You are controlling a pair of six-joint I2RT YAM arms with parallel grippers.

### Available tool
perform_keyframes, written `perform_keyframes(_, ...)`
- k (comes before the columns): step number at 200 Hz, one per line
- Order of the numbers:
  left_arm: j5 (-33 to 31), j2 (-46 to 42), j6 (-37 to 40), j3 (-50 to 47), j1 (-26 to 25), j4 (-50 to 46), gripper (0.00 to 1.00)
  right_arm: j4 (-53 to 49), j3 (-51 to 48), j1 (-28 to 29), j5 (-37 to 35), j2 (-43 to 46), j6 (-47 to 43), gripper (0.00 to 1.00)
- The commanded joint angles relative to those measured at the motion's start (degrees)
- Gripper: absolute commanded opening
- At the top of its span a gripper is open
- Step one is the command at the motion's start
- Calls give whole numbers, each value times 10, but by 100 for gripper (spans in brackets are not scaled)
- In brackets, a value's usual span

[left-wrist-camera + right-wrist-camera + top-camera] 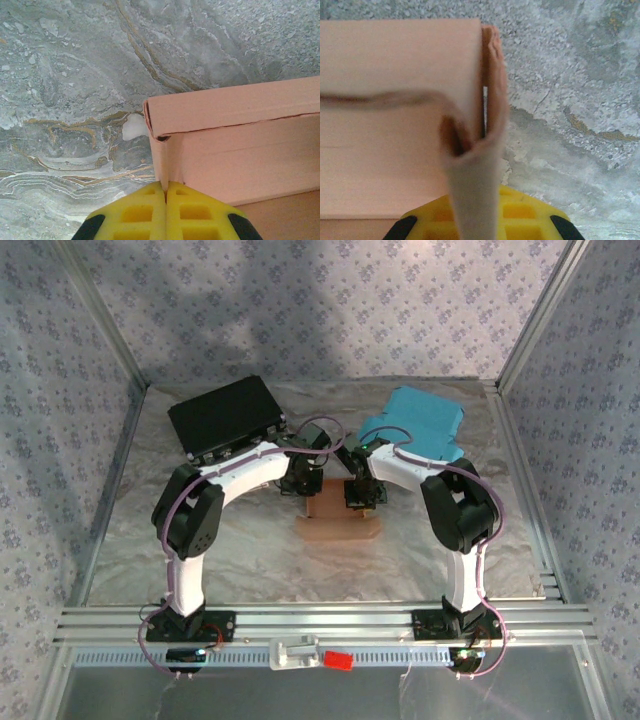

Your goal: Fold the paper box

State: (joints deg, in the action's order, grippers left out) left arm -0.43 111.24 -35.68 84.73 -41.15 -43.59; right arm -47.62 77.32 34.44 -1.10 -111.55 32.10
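Paper box (235, 150) wall below left claw (165, 190)

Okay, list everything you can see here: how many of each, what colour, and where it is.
paper box: one, tan, table centre, partly folded
black case: one, black, far left
teal case: one, teal, far right
red block: one, red, near rail
table cover: one, silvery grey, marbled
left arm, right arm: white and black, near edge
left gripper: yellow, shut above the box's left wall
right gripper: yellow, shut on its right wall
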Motion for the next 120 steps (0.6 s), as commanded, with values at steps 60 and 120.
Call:
perform_keyframes(60,51,30,6,6,9,5,13,19,11,8,-5,11,12,0)
perform_keyframes(120,41,42,14,16,6,-4,17,20,10,8,-8,12,14,0)
